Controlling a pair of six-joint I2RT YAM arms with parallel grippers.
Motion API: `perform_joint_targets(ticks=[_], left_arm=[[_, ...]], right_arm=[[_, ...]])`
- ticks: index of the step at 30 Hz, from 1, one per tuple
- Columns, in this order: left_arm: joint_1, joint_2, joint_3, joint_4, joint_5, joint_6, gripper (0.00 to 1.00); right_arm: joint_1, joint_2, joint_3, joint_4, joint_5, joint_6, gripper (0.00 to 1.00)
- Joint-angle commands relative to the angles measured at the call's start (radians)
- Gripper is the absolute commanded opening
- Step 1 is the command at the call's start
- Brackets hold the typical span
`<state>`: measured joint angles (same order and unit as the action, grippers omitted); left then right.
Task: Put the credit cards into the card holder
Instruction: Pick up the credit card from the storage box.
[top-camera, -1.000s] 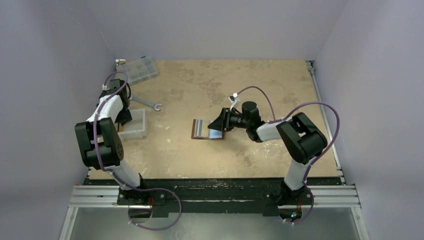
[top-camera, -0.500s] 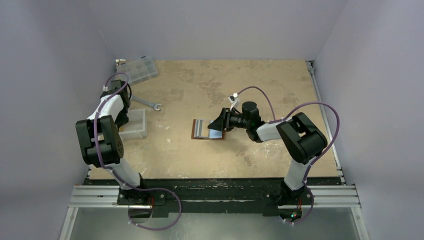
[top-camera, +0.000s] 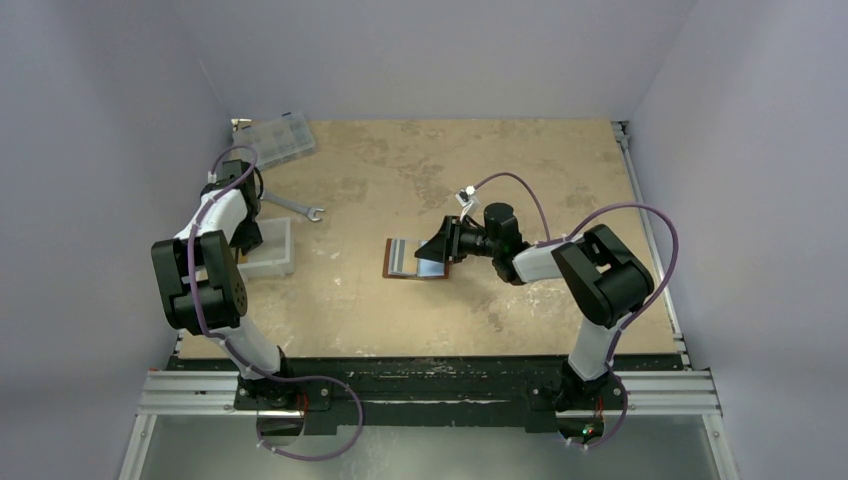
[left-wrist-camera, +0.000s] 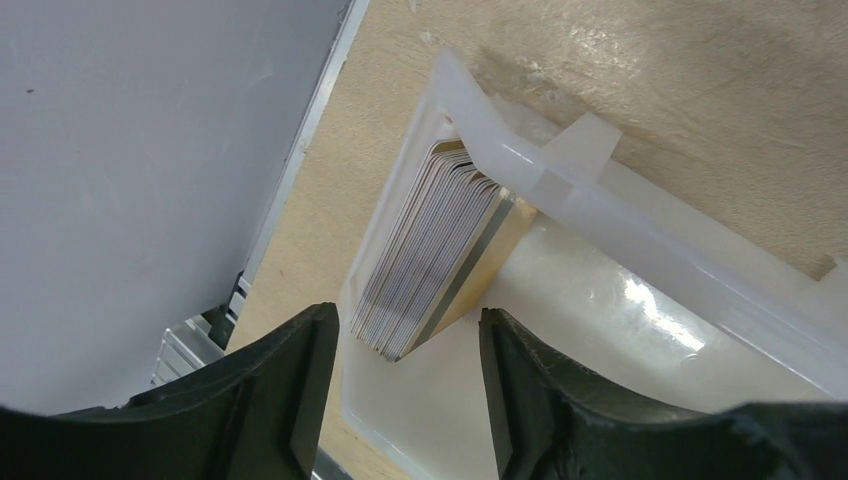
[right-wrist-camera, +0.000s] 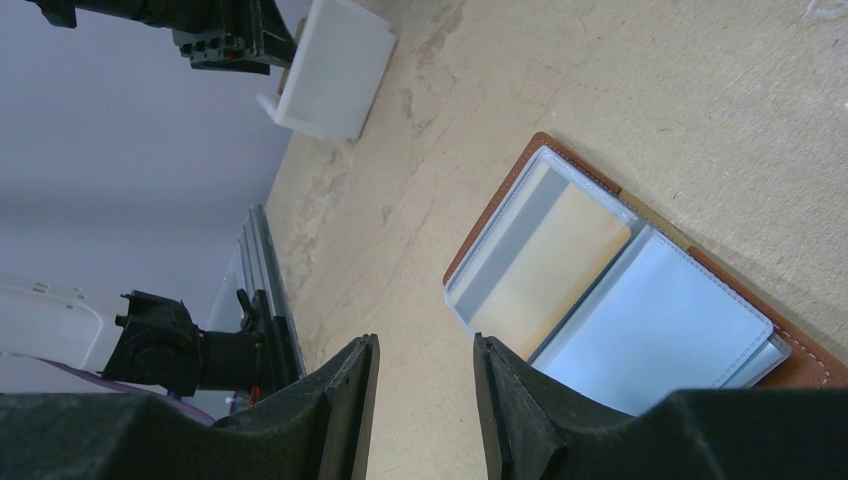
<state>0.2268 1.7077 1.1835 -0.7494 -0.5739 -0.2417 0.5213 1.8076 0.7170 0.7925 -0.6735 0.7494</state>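
The brown card holder (top-camera: 400, 259) lies open in the middle of the table. In the right wrist view the holder (right-wrist-camera: 810, 368) has an orange-yellow card (right-wrist-camera: 560, 265) and a light blue card (right-wrist-camera: 655, 330) in its slots. My right gripper (right-wrist-camera: 425, 350) is open and empty, just above the holder's near side; it also shows in the top view (top-camera: 432, 250). A stack of credit cards (left-wrist-camera: 440, 250) stands on edge in the white tray (left-wrist-camera: 600, 200). My left gripper (left-wrist-camera: 405, 325) is open and empty, its fingers on either side of the stack's lower corner, not touching it.
A silver wrench (top-camera: 296, 207) lies behind the white tray (top-camera: 272, 262). A clear compartmented box (top-camera: 275, 138) sits at the back left corner. Walls close the left, back and right sides. Metal rails run along the near and right table edges.
The left arm has shifted very slightly over the tray. The right arm and the card holder have not moved.
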Motion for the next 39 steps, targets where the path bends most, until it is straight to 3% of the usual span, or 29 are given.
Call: perform_joint_targets(ticks=[1,11,20,32,39], left_arm=[[0.003,0.015,0.034,0.005,0.019,0.009,0.59],[0.004,0.087,0.026,0.038,-0.008,-0.002,0.59],[0.004,0.058,0.034,0.032,-0.052,-0.011,0.4],[0.004,0.051,0.039,0.03,-0.065,-0.013,0.0],[0.004,0.029,0.053,0.01,-0.065,-0.02,0.0]], right_arm=[[-0.002,0.01,-0.002,0.056,-0.022,0.01,0.47],[-0.003,0.02,0.002,0.062,-0.03,0.014,0.47],[-0.002,0.03,0.003,0.068,-0.036,0.02,0.47],[-0.002,0.037,0.006,0.071,-0.042,0.023,0.47],[-0.001,0.047,0.01,0.074,-0.049,0.028,0.47]])
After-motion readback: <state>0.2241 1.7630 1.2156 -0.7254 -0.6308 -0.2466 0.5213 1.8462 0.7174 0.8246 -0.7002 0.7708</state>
